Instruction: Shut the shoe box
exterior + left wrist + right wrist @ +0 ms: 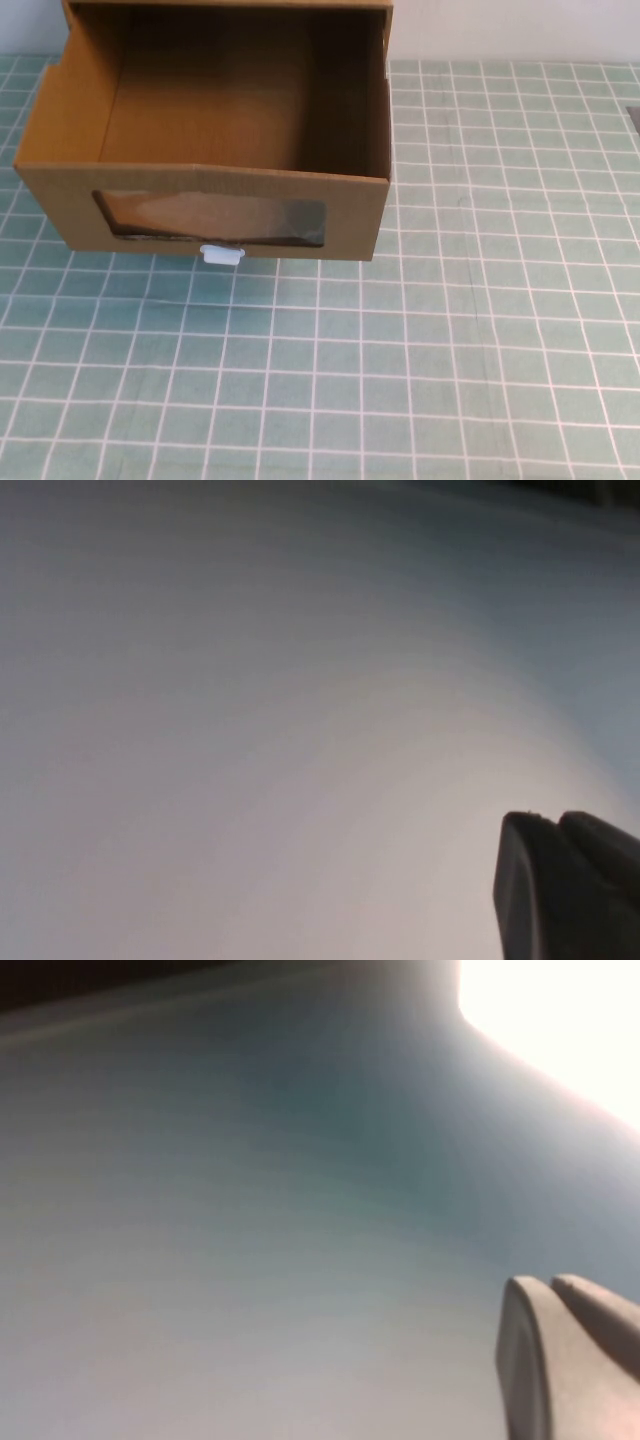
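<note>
The shoe box is brown cardboard and stands at the table's far left. Its drawer is pulled out toward me and its inside is bare. The front has a wide clear window with a small white pull tab below it. The outer sleeve shows at the top edge. Neither arm shows in the high view. My left gripper has its two dark fingertips pressed together, holding nothing, before a blank pale surface. My right gripper is likewise shut and empty.
The table is covered in a green cloth with a white grid. A dark edge shows at the far right. A pale wall stands behind the table.
</note>
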Available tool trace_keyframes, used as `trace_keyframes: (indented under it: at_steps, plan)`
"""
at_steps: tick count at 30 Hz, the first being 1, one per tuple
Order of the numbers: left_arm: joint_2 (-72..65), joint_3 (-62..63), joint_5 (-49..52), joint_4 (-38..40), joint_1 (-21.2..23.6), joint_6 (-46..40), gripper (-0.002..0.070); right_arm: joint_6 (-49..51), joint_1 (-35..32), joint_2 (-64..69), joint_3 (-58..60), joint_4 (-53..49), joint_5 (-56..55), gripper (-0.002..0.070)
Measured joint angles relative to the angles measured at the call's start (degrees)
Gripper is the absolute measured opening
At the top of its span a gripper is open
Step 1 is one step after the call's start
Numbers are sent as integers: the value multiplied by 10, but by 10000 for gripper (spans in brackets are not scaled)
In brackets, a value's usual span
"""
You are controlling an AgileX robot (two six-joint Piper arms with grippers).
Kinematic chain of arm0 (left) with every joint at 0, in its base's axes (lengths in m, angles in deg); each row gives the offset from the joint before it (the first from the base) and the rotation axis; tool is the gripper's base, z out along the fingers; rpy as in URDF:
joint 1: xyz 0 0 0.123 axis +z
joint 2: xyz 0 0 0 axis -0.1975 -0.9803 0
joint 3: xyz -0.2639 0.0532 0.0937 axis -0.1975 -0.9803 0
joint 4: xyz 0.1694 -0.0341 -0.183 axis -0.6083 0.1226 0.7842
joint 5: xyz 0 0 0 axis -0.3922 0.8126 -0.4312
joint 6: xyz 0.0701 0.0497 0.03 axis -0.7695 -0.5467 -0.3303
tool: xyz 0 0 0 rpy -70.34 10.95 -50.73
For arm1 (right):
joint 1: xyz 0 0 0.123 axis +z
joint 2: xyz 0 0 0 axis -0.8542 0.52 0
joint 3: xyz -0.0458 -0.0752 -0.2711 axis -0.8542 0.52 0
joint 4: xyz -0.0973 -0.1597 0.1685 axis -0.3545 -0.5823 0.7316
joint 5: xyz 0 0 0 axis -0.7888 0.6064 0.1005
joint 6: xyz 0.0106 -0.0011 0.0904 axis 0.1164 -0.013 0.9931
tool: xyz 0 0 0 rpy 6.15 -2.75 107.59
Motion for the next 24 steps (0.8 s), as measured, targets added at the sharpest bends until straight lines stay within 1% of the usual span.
trace_keyframes:
  at_steps: [3,7,11,14,19,22,24]
  plan:
    - [1,78,41,0,0,21,-5,14,0,0,-71,15,49,-14]
    - [1,205,164,0,0,28,-5,31,0,10,-185,86,119,-14]
    - [-18,315,265,0,0,29,-5,34,0,69,-307,133,198,-14]
    - [-62,396,343,0,0,30,-5,34,0,131,-407,140,303,-14]
    - [-167,511,547,0,0,31,-5,34,0,237,-548,124,519,-14]
    - [-230,560,654,0,0,32,-5,32,0,299,-608,102,640,-14]
    - [-266,573,698,0,0,21,-5,16,0,331,-619,81,702,-14]
